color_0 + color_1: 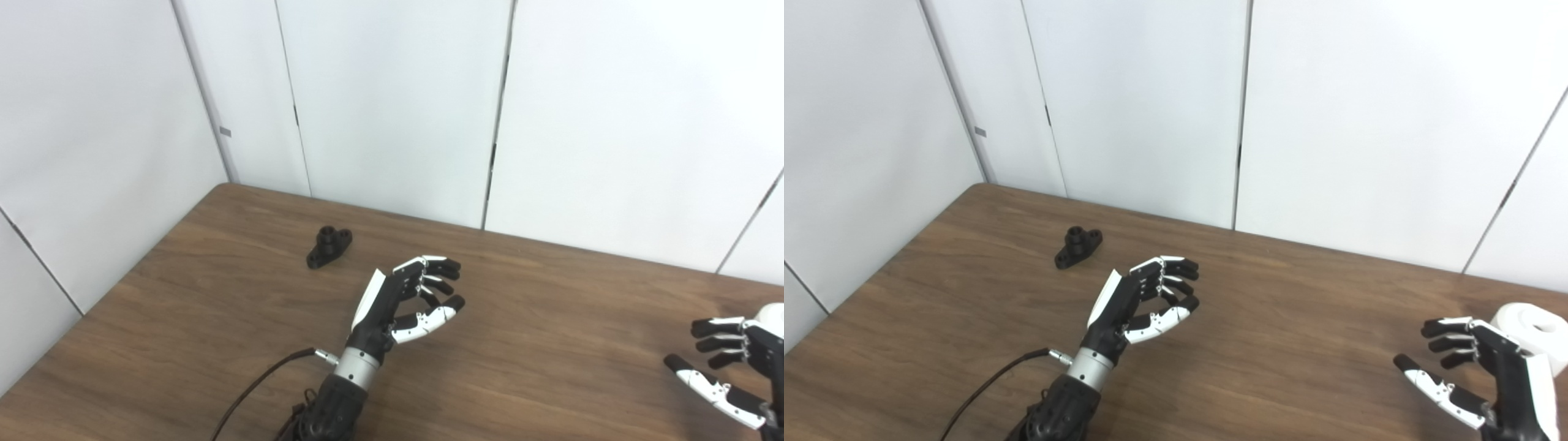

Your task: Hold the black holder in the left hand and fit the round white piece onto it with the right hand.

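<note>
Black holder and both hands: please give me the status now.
Left hand open, empty. Right hand open, empty. Black holder lying on table, beyond left hand, untouched. White round piece behind right hand. Nothing in the way.

Even, bright overhead light; white wall panels [392,104] nearly wash out. Soft faint shadows on the wooden table [520,343] beneath each hand. Mild overall softness; panel seams lean outward toward 10 and 2 o'clock.
</note>
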You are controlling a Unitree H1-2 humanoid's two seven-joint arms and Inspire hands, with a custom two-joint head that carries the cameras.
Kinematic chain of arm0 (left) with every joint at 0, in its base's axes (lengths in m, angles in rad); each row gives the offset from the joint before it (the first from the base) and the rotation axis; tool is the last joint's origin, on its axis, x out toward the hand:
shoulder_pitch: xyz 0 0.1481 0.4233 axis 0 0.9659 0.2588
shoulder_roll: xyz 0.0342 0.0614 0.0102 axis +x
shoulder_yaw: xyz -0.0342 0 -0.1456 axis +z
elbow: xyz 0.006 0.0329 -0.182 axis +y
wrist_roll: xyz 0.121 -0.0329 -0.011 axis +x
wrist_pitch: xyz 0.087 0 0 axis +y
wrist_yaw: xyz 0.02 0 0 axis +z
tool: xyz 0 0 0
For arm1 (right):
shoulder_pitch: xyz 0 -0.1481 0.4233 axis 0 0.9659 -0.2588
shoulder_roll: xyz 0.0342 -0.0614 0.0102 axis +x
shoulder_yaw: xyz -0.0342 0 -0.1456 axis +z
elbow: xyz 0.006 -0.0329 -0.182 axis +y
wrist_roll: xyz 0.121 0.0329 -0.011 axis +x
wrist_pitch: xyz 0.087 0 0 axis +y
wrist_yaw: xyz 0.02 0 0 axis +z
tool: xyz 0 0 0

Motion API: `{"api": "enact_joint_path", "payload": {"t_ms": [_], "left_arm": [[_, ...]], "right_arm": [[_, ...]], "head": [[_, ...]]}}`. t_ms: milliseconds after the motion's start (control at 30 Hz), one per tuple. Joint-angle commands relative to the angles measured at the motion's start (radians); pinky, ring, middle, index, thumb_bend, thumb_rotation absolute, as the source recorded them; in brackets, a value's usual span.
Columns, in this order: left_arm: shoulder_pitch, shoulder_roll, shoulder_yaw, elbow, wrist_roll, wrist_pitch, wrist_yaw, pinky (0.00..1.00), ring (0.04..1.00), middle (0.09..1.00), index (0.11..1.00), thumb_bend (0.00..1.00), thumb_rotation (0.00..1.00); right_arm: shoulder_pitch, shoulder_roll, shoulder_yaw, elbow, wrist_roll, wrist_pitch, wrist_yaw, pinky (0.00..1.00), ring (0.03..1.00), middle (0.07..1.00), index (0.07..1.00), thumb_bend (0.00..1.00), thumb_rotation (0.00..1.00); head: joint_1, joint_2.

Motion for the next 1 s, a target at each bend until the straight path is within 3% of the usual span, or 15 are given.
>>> {"api": "enact_joint_path", "payload": {"t_ms": [0,67,167,267,533,733,900,967], "left_arm": [[-0.033,0.011,0.009,-0.033,0.012,-0.036,0.016,0.47,0.609,0.686,0.676,0.60,0.17],[-0.038,0.020,0.015,-0.035,0.018,-0.034,0.018,0.45,0.563,0.664,0.662,0.62,0.05],[-0.052,0.052,0.023,-0.044,0.047,-0.029,0.014,0.45,0.535,0.622,0.637,0.64,0.01],[-0.073,0.100,0.038,-0.052,0.071,-0.020,0.008,0.52,0.629,0.656,0.632,0.65,0.00],[-0.108,0.186,0.072,-0.078,0.209,-0.004,0.053,0.57,0.700,0.737,0.692,0.74,0.00],[-0.117,0.225,0.091,-0.111,0.326,0.044,0.083,0.52,0.716,0.791,0.703,0.76,0.02],[-0.130,0.243,0.119,-0.131,0.440,0.106,0.137,0.66,0.776,0.819,0.713,0.80,0.04],[-0.133,0.249,0.128,-0.140,0.467,0.141,0.144,0.66,0.789,0.832,0.724,0.81,0.05]], "right_arm": [[-0.026,-0.005,-0.006,-0.035,0.004,-0.018,-0.009,0.40,0.527,0.614,0.496,0.50,0.14],[-0.025,-0.005,-0.008,-0.037,0.009,-0.017,-0.008,0.40,0.527,0.614,0.496,0.50,0.14],[-0.024,-0.009,-0.009,-0.036,0.008,-0.020,-0.008,0.40,0.529,0.616,0.496,0.50,0.14],[-0.025,-0.013,-0.011,-0.031,0.009,-0.025,-0.009,0.40,0.527,0.616,0.496,0.50,0.14],[-0.028,-0.016,-0.014,-0.024,0.015,-0.034,-0.009,0.40,0.526,0.613,0.496,0.50,0.13],[-0.033,-0.023,-0.013,-0.021,0.009,-0.040,-0.009,0.40,0.527,0.613,0.496,0.50,0.13],[-0.033,-0.026,-0.015,-0.025,0.016,-0.036,-0.007,0.40,0.521,0.612,0.496,0.50,0.13],[-0.033,-0.027,-0.015,-0.024,0.016,-0.037,-0.006,0.40,0.519,0.610,0.496,0.50,0.13]], "head": [[0.001,0.002],[0.002,0.002],[0.002,0.000],[0.004,-0.001],[0.009,0.001],[0.013,0.001],[0.016,0.003],[0.017,0.004]]}}
